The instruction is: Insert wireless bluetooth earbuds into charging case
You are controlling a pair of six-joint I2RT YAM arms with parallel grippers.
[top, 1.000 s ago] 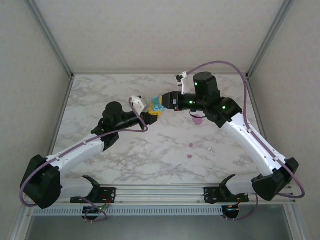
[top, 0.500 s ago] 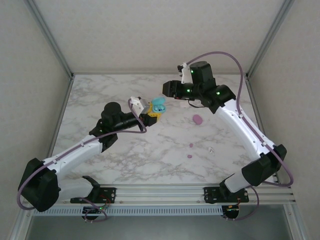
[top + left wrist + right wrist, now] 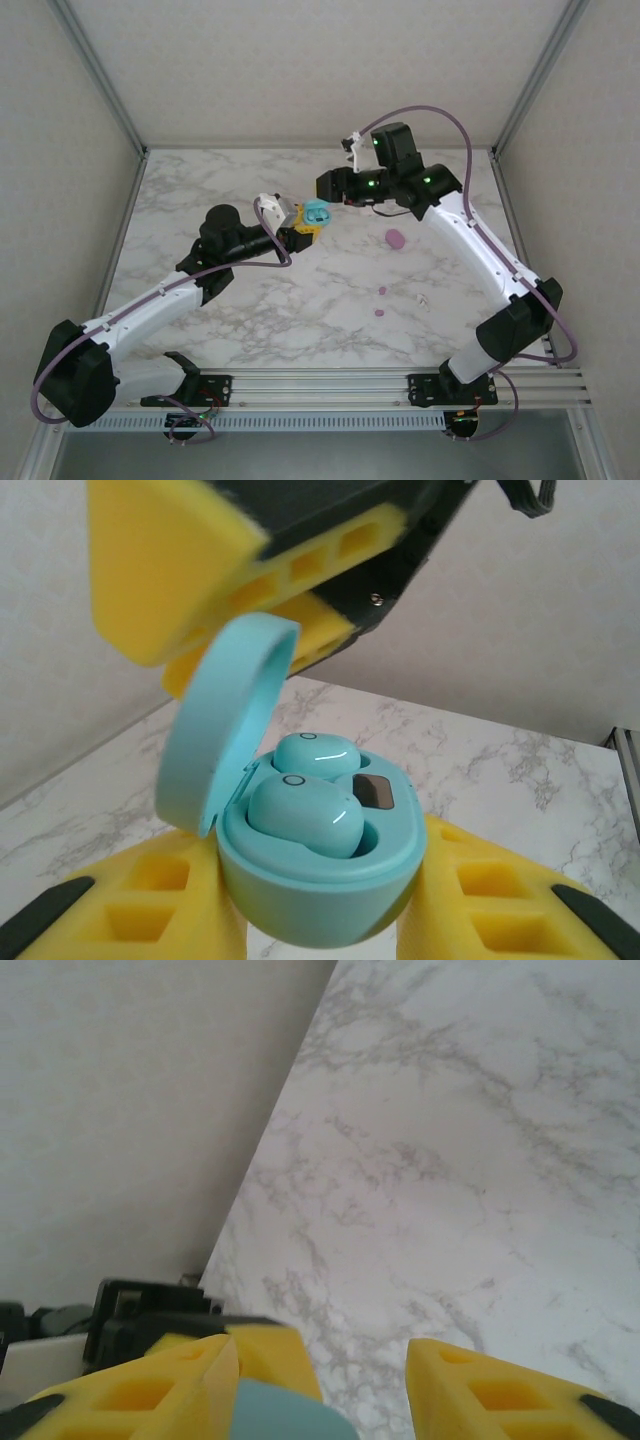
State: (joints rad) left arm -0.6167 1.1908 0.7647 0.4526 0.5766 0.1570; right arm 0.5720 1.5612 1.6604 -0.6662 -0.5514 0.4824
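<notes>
Right gripper (image 3: 320,1365) back off teal case (image 3: 320,900), jaws apart, empty

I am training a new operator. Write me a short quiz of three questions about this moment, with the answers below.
1. True or false: the teal charging case held by the left gripper is closed.
2. How many teal earbuds sit in it? A: none. B: two. C: one.
3. Fill in: the right gripper above the case is ____ and holds nothing.

Key: 1 false, it is open; 2 B; 3 open.
</notes>
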